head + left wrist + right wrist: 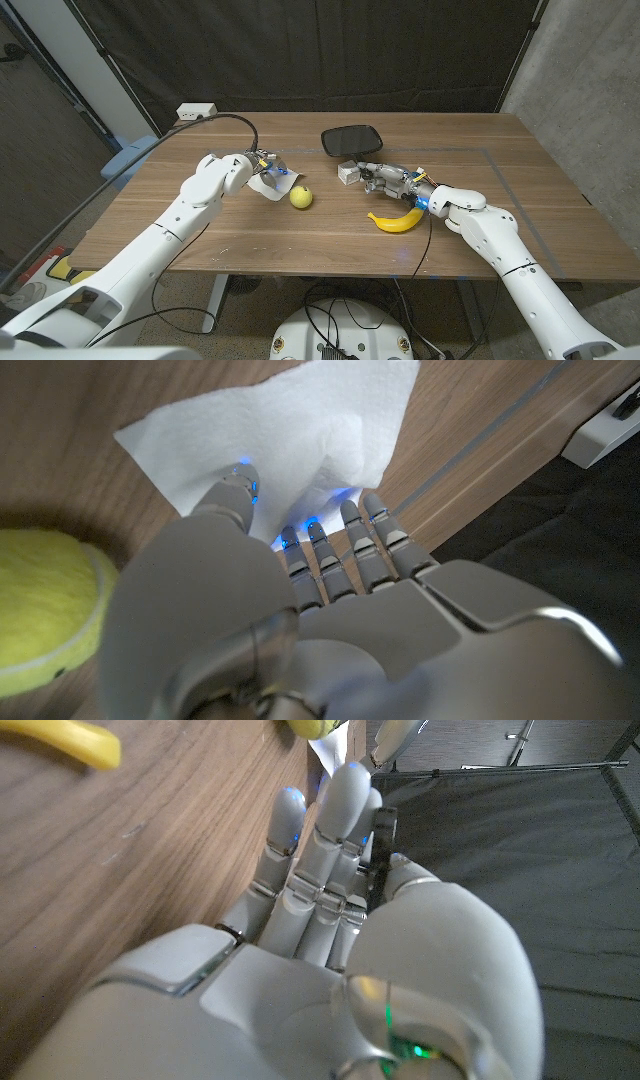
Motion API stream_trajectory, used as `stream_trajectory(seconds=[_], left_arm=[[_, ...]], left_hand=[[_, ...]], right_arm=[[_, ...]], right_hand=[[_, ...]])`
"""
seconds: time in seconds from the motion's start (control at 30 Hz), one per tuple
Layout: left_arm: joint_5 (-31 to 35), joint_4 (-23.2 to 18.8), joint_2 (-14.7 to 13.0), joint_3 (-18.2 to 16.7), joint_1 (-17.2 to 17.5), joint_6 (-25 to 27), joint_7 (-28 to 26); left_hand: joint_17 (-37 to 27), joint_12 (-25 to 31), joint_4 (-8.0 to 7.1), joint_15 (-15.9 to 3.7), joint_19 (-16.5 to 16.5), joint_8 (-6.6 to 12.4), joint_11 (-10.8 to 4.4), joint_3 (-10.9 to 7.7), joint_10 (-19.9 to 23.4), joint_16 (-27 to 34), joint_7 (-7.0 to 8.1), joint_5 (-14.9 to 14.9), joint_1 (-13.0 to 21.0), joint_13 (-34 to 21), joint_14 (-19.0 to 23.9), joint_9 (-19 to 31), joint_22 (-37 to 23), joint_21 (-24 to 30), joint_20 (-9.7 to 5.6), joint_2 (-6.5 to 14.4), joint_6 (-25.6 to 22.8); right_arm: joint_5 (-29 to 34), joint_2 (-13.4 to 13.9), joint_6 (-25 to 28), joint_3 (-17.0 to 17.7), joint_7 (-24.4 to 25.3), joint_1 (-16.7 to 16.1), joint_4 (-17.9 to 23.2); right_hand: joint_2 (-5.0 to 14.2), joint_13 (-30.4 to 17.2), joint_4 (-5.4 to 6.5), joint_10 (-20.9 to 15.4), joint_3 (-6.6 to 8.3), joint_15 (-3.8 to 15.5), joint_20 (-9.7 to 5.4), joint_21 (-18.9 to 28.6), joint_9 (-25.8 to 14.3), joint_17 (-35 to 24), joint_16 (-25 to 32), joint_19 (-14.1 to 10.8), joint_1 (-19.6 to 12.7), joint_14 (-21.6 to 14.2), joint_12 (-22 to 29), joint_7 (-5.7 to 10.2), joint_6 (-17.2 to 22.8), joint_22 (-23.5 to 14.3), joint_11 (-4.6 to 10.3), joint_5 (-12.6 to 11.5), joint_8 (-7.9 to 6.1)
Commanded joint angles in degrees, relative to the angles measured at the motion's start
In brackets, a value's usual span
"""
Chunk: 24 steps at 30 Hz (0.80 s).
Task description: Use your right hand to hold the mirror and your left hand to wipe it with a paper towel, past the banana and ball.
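Wooden desk [300, 235] bearing, near its far edge, a dark rounded mirror [352, 140]. The right hand [385, 178] lies just in front of the mirror, its fingers grasping the handle. The left hand [262, 168] presses its fingertips [240, 485] on a white paper towel [290, 435] left of centre. Curved yellow banana [396, 221] lies toward the near edge; yellow-green ball [301, 197] sits beside the towel.

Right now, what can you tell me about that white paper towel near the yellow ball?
The paper towel is a thin, soft-looking white sheet, rumpled and partly folded, with one pointed corner sticking out. It lies on the wooden table beside the tennis ball. The left hand is on it, its fingers pressing into the sheet, which bunches around them.
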<state>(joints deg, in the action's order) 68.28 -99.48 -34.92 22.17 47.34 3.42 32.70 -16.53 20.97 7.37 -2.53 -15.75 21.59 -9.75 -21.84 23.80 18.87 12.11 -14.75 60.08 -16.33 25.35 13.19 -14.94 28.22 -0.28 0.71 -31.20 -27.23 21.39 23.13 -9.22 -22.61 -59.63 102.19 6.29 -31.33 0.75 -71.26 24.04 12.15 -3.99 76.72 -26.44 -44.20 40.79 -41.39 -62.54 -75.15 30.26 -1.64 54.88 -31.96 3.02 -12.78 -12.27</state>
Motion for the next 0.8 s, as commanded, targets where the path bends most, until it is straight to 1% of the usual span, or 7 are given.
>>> stream_trajectory(seconds=[0.03,0.13,0.23,0.3,0.4,0.67,0.8], left_arm=[[-0.5,1.3,0.3,-1.8,2.9,-2.1,-13.8],[-1.4,1.9,0.6,-2.9,4.1,-2.5,-19.4],[-1.4,2.5,0.8,-3.2,4.6,-2.6,-23.2],[-1.2,2.6,0.8,-3.3,4.8,-2.5,-25.2],[-1.0,2.6,1.0,-3.6,5.7,-2.4,-29.2],[-0.1,4.5,3.6,-4.6,7.4,-0.8,-46.6],[0.1,5.6,4.0,-4.3,7.2,-1.1,-52.1]], left_hand=[[-3.1,5.4,1.06,-10.28,-3.7,5.58,0.0,0.0,10.9,4.1,-1.79,2.0,4.6,-1.9,11.4,-0.9,-1.6,4.7,-0.08,2.6,-14.1],[-7.2,9.1,1.76,-10.84,-5.2,7.41,-0.35,0.94,17.5,8.2,-3.95,3.3,8.2,-3.3,18.6,-1.4,-2.9,8.0,0.15,3.6,-18.7],[-13.1,13.9,1.68,-11.12,-7.6,7.44,-0.29,2.34,23.4,11.8,-6.21,3.8,12.3,-6.2,24.2,-1.6,-4.6,12.9,-0.5,5.4,-20.5],[-14.3,16.0,1.36,-11.07,-9.5,8.05,-0.71,2.82,26.1,12.2,-8.27,3.8,12.9,-7.4,27.2,-1.7,-5.4,15.4,-0.67,5.7,-23.1],[-14.7,17.0,1.08,-10.93,-10.4,8.23,-0.42,3.05,27.2,12.0,-9.31,3.7,13.0,-8.0,29.3,-1.7,-5.8,17.1,-0.81,5.6,-24.4],[-14.9,17.3,0.5,-10.81,-11.0,8.29,-0.7,3.35,28.5,11.4,-9.27,3.6,12.4,-7.8,31.3,-1.8,-6.2,18.8,-1.21,5.4,-25.7],[-15.1,17.5,0.44,-10.87,-11.2,8.22,-0.94,3.42,29.1,11.1,-9.39,3.5,12.4,-7.9,31.9,-1.9,-6.4,19.6,-1.44,5.2,-26.1]], right_arm=[[0.0,0.0,0.7,-0.1,0.1,0.5,-0.1],[0.2,-0.1,0.2,-0.3,-0.1,0.6,-0.4],[0.2,-0.2,0.2,-0.3,0.0,0.6,-0.5],[0.1,-0.3,0.5,-0.2,0.3,0.6,-0.4],[0.4,-0.2,0.1,-0.3,0.1,0.7,-0.5],[0.5,-0.2,0.2,-0.2,0.3,0.8,-0.4],[0.9,-0.3,-0.8,-0.1,0.7,0.4,0.0]], right_hand=[[4.25,-0.2,0.3,-2.8,0.04,0.98,-8.03,0.4,-0.2,-0.2,-0.1,0.2,-5.0,0.9,-0.2,0.28,3.2,0.0,1.26,-0.3,0.12],[4.25,-0.3,0.37,-2.8,0.04,0.98,-8.03,0.5,-0.3,-0.3,-0.1,0.3,-5.1,0.9,-0.2,0.28,3.2,0.2,1.19,-0.3,0.16],[4.24,-0.5,0.41,-2.7,0.06,0.98,-8.02,0.6,-0.3,-0.2,-0.1,0.4,-5.1,0.9,-0.2,0.3,3.2,0.3,1.27,-0.3,0.2],[4.24,-0.3,0.45,-2.8,0.06,0.98,-8.03,0.7,-0.3,-0.3,-0.1,0.3,-5.2,0.9,-0.3,0.31,3.3,0.5,1.22,-0.3,0.26],[4.22,-0.3,0.47,-2.8,0.06,0.98,-8.04,0.9,-0.2,-0.4,-0.1,0.4,-5.2,0.8,-0.3,0.3,3.3,0.6,1.2,-0.3,0.31],[4.21,-0.3,0.58,-2.8,0.05,0.99,-8.02,1.1,-0.3,-0.3,-0.1,0.5,-5.3,0.8,-0.4,0.29,3.3,1.0,1.25,-0.3,0.36],[4.17,-0.5,0.61,-2.8,0.05,0.98,-8.03,1.2,-0.3,-0.3,-0.1,0.6,-5.4,0.8,-0.3,0.28,3.3,1.2,1.22,-0.3,0.4]])
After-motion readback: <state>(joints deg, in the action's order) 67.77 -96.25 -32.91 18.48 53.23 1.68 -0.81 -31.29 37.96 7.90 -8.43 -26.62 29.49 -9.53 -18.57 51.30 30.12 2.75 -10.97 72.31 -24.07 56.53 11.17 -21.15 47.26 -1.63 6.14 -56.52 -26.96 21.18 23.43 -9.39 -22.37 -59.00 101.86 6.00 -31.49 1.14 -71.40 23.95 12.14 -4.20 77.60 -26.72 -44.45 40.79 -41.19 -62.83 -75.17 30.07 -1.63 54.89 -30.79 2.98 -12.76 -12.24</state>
